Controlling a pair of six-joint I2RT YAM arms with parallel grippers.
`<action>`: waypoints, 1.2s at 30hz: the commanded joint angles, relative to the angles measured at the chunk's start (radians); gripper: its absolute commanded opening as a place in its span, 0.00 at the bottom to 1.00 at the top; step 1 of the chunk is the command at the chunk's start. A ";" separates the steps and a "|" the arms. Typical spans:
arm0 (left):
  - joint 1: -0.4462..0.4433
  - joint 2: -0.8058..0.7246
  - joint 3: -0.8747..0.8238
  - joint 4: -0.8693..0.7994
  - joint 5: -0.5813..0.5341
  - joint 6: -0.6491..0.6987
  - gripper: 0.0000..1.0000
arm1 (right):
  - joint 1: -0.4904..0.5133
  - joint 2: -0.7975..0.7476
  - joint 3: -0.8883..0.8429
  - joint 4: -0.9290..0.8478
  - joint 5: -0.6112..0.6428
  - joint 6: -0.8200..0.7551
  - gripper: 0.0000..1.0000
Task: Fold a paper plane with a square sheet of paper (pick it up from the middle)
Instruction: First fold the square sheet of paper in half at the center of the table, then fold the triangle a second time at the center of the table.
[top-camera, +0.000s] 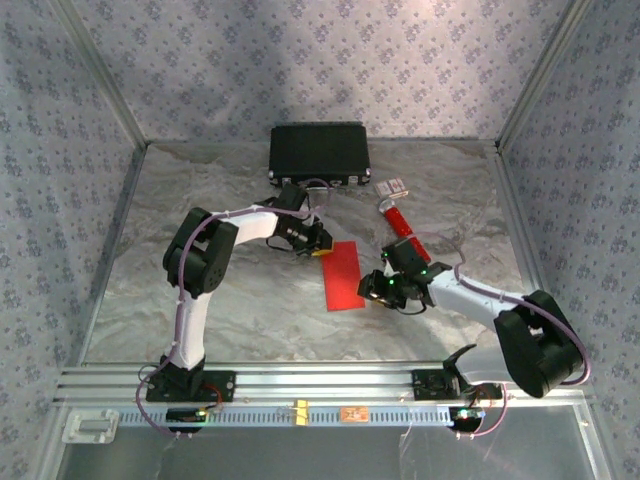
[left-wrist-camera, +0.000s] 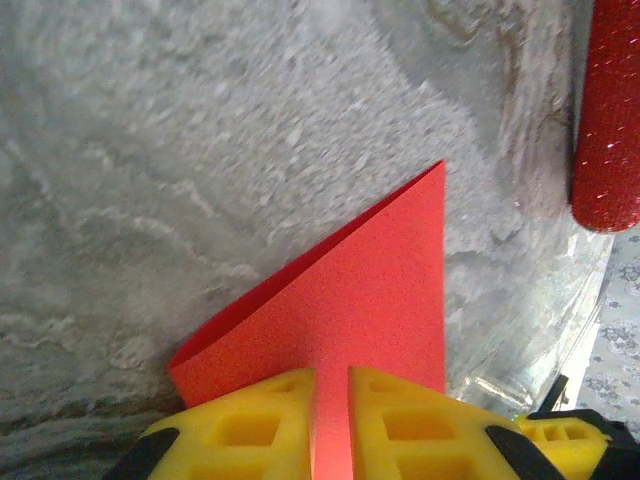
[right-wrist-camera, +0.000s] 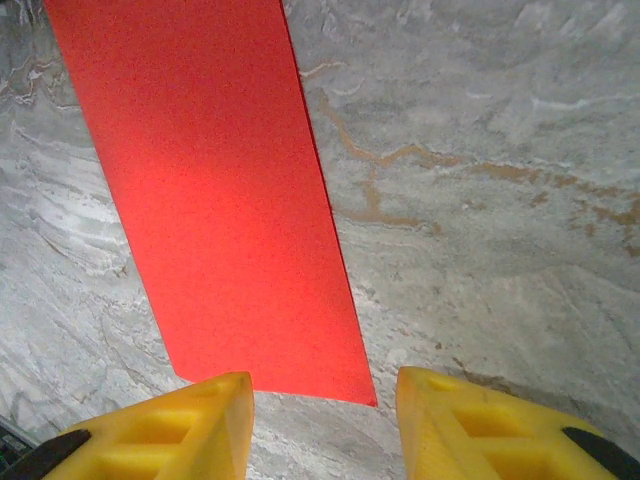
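The square sheet of paper is bright red and lies on the table folded in half as a long rectangle; no paper plane is in view. My left gripper is slightly open at the far end of the sheet. In the left wrist view the red paper runs up between the yellow fingers, with its two layers gaping at the left edge. My right gripper sits at the sheet's near right side. In the right wrist view this gripper is open, straddling the corner of the paper without touching it.
A black case stands at the back of the table. A red tube with a white end lies right of the sheet, beyond my right gripper, and appears again as the glittery red tube. A small white item lies by it.
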 joint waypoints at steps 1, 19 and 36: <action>-0.001 -0.015 0.057 -0.020 0.008 0.009 0.16 | -0.005 -0.017 -0.023 -0.005 0.011 0.027 0.43; -0.001 0.031 -0.098 0.029 -0.031 0.016 0.15 | -0.013 0.013 -0.042 0.070 -0.109 0.046 0.46; 0.005 0.020 -0.138 0.049 -0.029 0.012 0.15 | -0.009 0.079 -0.046 0.093 -0.142 0.070 0.46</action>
